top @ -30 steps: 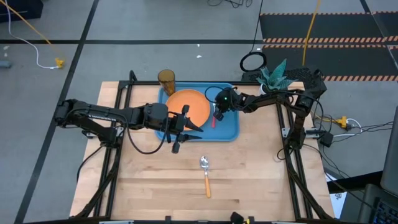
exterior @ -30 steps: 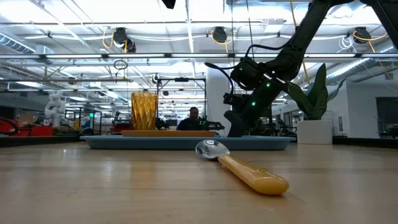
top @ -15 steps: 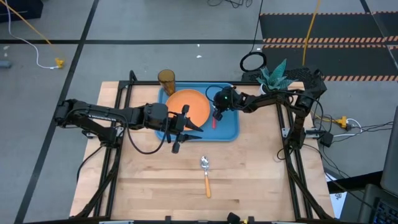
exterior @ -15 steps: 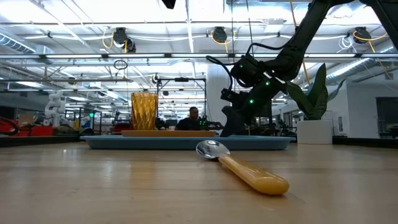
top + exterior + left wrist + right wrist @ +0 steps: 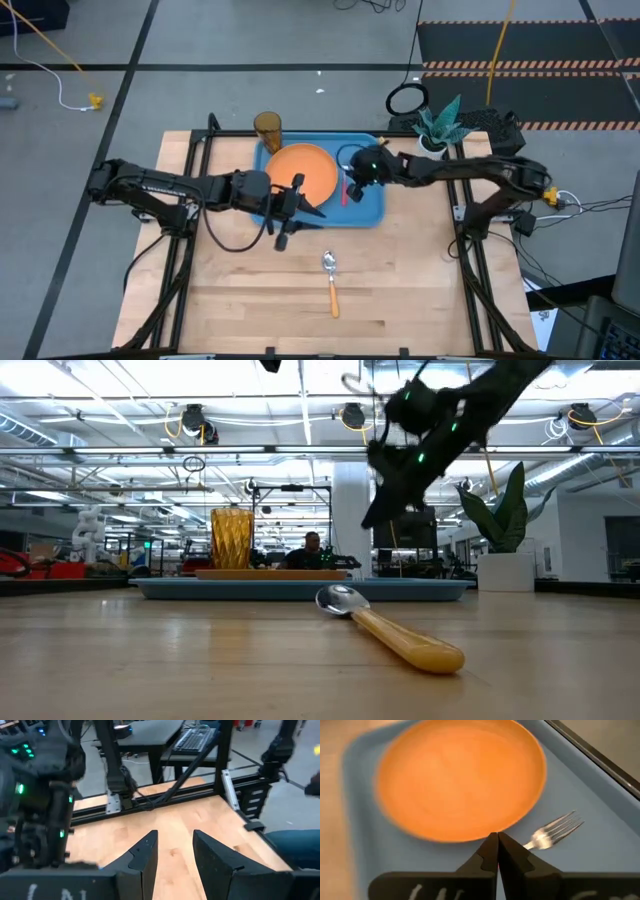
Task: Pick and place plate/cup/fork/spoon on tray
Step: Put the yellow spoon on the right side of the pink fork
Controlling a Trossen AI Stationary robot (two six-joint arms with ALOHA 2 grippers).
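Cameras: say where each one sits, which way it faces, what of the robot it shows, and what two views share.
High view: overhead, straight down; both arms, tray, plate, cup, spoon.
Low view: table height, looking level into the room; right arm above.
Left wrist view: on the left arm, facing bare table; open left claw.
Right wrist view: above the tray; shut right claw, fork.
Shared: the spoon shows in the high and low views.
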